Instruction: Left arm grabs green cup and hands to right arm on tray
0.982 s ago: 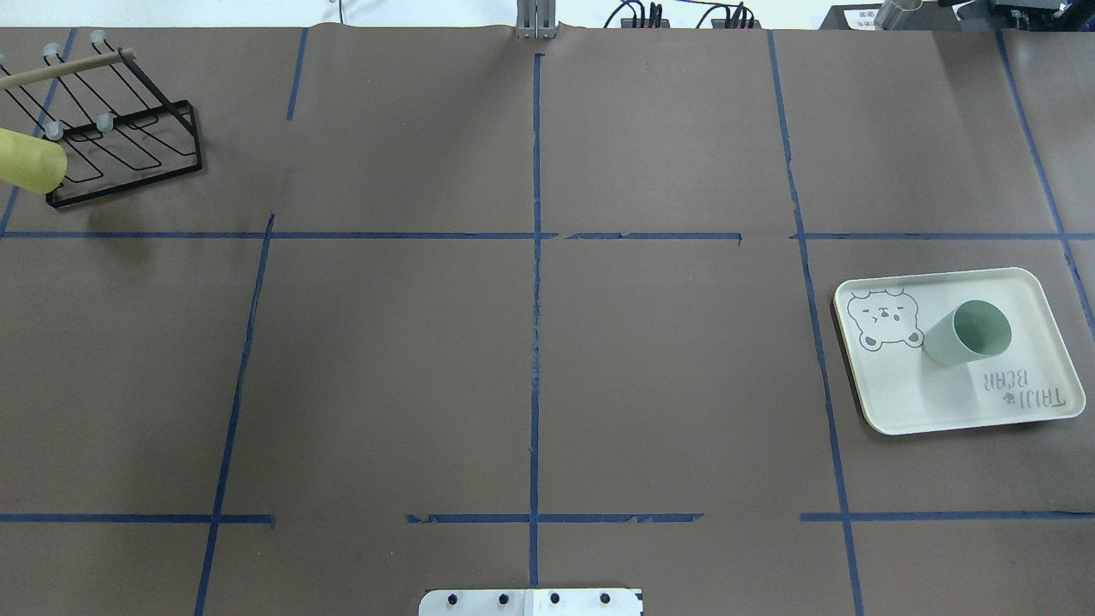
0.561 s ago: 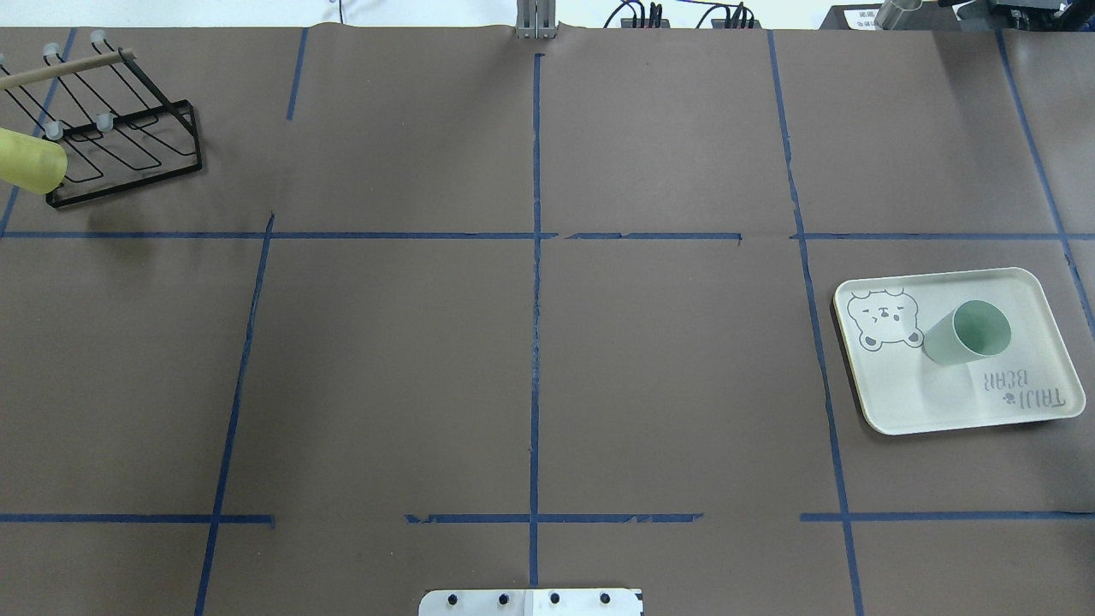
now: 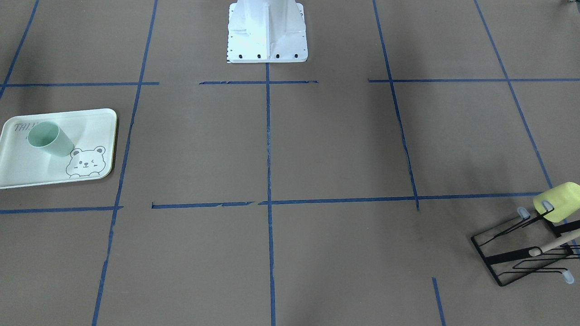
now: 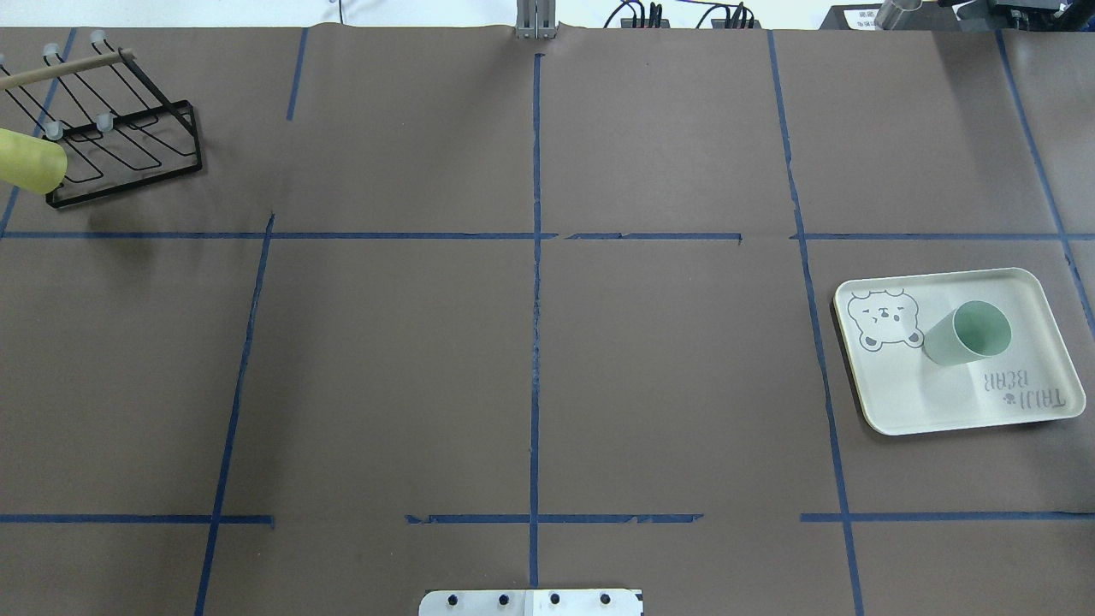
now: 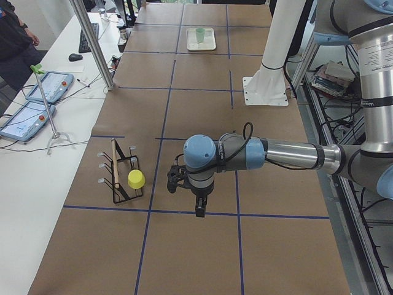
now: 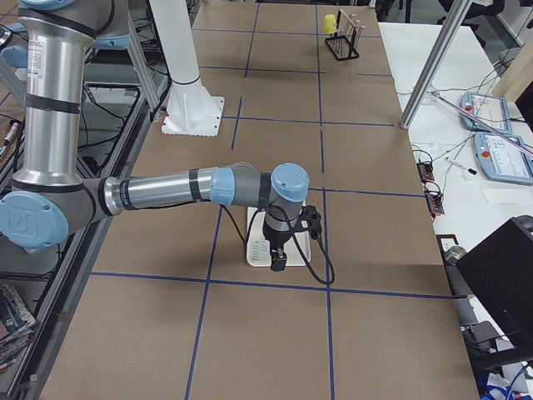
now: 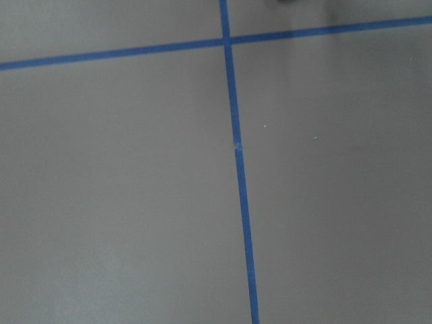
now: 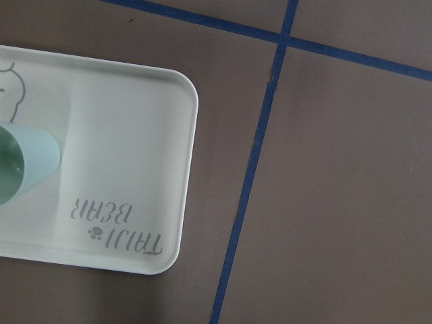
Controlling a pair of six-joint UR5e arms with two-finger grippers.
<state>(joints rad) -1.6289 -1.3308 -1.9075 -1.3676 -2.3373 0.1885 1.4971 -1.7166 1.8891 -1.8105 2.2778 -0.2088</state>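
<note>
The desk (image 4: 385, 368) in front of me is covered edge to edge in brown paper (image 3: 340, 145), marked off into big rectangles by lines of blue tape (image 4: 535, 342). My white pedestal (image 3: 267, 31) is bolted at the middle of the near edge.

The green cup (image 4: 967, 335) stands upright, mouth up, on the tray (image 4: 924, 393) at my right end of the desk, between the bear drawing and the grey lettering. My right wrist camera looks down on that tray's rounded corner with the cup at the edge of the picture.

At my left end a black wire rack (image 4: 128, 162) with a wooden bar sits on the paper, and a yellow cup (image 4: 30, 161) hangs mouth-down on one of its prongs.

My left fingers (image 5: 199, 212) point down above the paper, beside the rack and apart from it; my left wrist camera sees only paper and a crossing of tape. My right fingers (image 6: 277, 264) point down just past the tray's right end. Both show in the side views alone, so I cannot tell whether either pair is released or clenched.

Across the desk from me runs a white side table (image 5: 37, 184) with two touch pendants (image 5: 46, 86), a keyboard (image 5: 93, 37) and a mouse (image 5: 75, 57). Slanted metal posts (image 5: 92, 43) rise between it and the desk, and a person (image 5: 15, 43) in dark clothes stands at its far corner.
</note>
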